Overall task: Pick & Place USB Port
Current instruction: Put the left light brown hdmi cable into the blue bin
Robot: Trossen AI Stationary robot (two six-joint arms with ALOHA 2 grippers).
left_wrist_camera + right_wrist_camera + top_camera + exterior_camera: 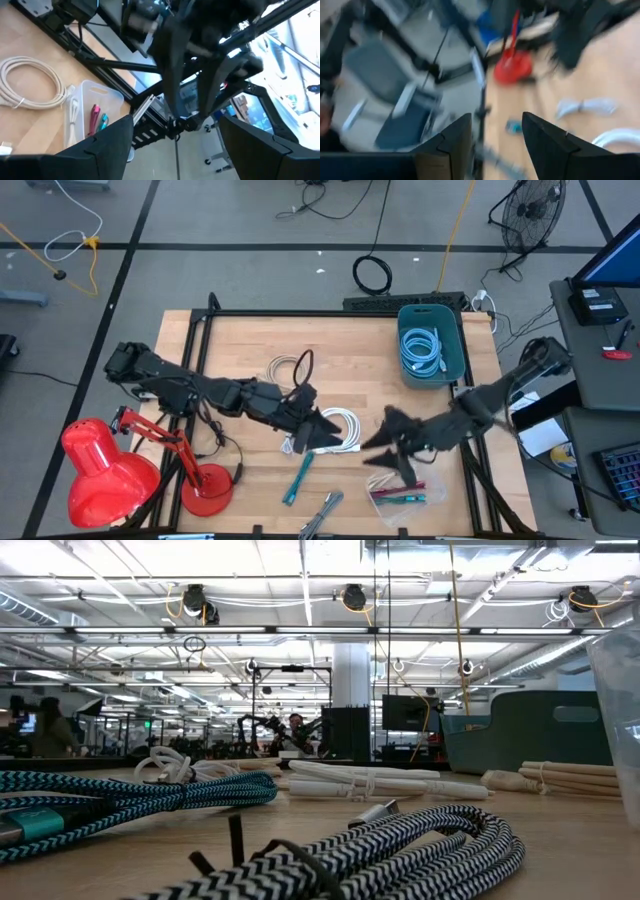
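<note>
Several bundled USB cables lie on the wooden table: a white coil (290, 368), a white bundle (342, 428), a teal braided one (299, 477) and a black-and-white braided one (322, 515). Which of them is the USB port I cannot tell. My left gripper (325, 432) hovers open above the white bundle, its fingers (107, 147) spread wide with nothing between them. My right gripper (385, 443) hangs raised over the table's middle, facing the left one. Its fingers (452, 140) stand apart and hold nothing. Neither gripper shows in the low view.
A teal bin (452, 360) holding a light-blue cable stands at the far right. A clear tray (405, 492) with small red and teal pieces lies near the front edge. A red desk lamp (110, 475) stands at the front left. Black frame bars run along the table's edges.
</note>
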